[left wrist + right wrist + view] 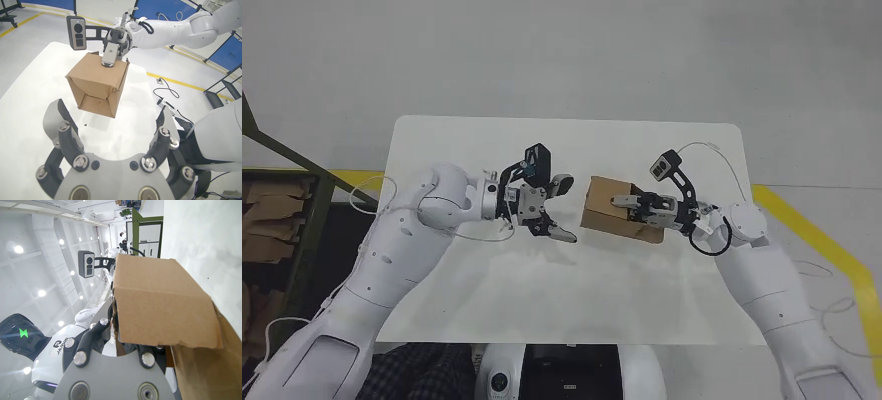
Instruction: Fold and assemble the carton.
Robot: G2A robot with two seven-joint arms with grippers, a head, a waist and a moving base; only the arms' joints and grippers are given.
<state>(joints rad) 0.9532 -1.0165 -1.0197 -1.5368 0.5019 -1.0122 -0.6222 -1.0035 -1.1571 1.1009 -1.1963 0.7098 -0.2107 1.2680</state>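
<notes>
Carton: a brown cardboard carton (607,205) is held on its side over the middle of the bench (462,300), a little toward the right edge. It is held up off the surface.
Orientation: its open end faces the left arm, probably so the flaps can be worked from that side.
Right end effector (627,203): clamped on the carton's upper wall at the end away from the left arm. One finger (109,55) lies flat on the top panel.
Reason for the grip: most likely an anchor, so the box neither slides nor collapses when its mouth is pushed.
Left end effector (564,211): spread wide and holding nothing, just beside the open end but not touching it.
Flaps (94,100): turned inward, the upper one slanting down over a lower one. They are not flush, and one corner looks ragged.
Step, as judged: pressing this end's flaps home, with assembly partway done.
Risk: a push off the centre line could twist the carton in the single clamp.
</notes>
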